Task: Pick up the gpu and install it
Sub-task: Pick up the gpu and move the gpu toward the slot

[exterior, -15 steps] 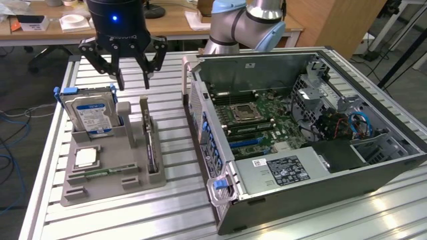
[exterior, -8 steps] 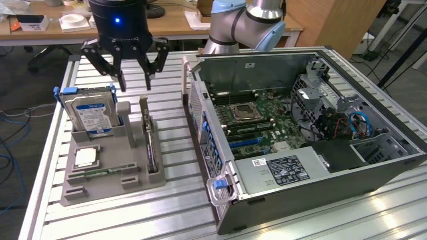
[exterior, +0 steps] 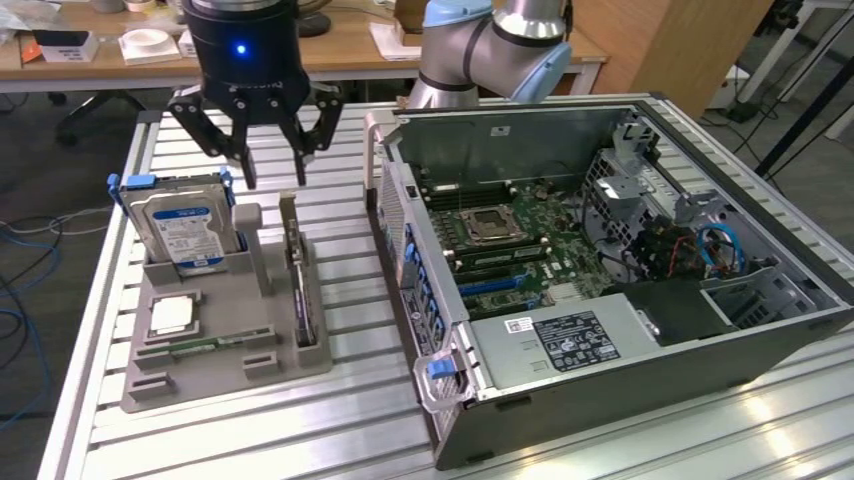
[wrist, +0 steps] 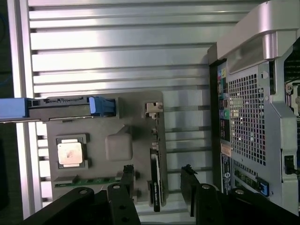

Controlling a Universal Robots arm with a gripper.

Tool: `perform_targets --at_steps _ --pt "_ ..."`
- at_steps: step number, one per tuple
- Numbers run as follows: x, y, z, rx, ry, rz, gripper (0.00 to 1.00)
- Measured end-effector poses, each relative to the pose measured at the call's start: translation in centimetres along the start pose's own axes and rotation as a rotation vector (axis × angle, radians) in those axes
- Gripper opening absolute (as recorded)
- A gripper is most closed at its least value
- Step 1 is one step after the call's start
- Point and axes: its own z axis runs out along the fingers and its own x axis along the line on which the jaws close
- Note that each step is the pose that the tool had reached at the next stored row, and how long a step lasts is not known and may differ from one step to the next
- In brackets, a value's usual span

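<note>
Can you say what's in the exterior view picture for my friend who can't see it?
The robot's open tool hangs above a grey holder where the gpu stands on edge, untouched, beside a blue-labelled hard drive. To the exterior view's right, an open computer case lies on the metal table, its motherboard showing.

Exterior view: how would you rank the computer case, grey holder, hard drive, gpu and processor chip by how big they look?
1. computer case
2. grey holder
3. hard drive
4. gpu, seen edge-on, so it looks slim
5. processor chip
</note>
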Motion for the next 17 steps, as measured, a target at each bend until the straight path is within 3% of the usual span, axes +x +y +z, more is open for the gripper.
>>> perform_targets --at_steps 17 --pt "-0.78 -0.80 0.85 0.0000 0.0000 0.000 0.53"
